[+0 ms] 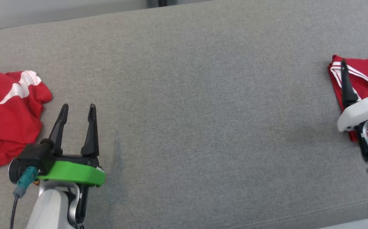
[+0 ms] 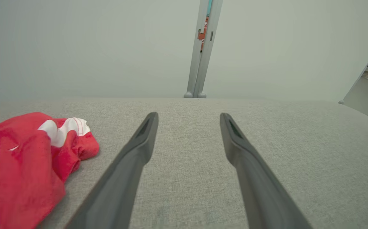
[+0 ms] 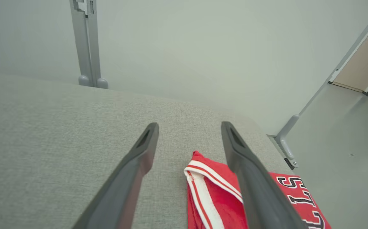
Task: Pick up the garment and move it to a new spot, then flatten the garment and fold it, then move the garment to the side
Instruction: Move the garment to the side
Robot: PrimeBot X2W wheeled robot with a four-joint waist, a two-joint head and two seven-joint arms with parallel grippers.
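Observation:
A folded red garment (image 1: 360,74) with white trim lies flat at the far right of the grey cushion (image 1: 203,111). In the right wrist view this garment (image 3: 215,197) shows black and white lettering. My right gripper (image 1: 358,60) hangs over it, open, with nothing between its fingers (image 3: 133,165). A second red garment (image 1: 9,117) with white stripes lies crumpled at the far left. My left gripper (image 1: 78,108) stands open just to its right, apart from it. The left wrist view has that crumpled garment (image 2: 28,159) left of the open gripper (image 2: 189,115).
A grey post (image 2: 203,47) rises behind the cushion's far edge. The cushion ends just right of the folded garment, with bare floor (image 3: 346,143) beyond. A broad stretch of grey fabric lies between the two garments. The front seam (image 1: 298,213) runs near me.

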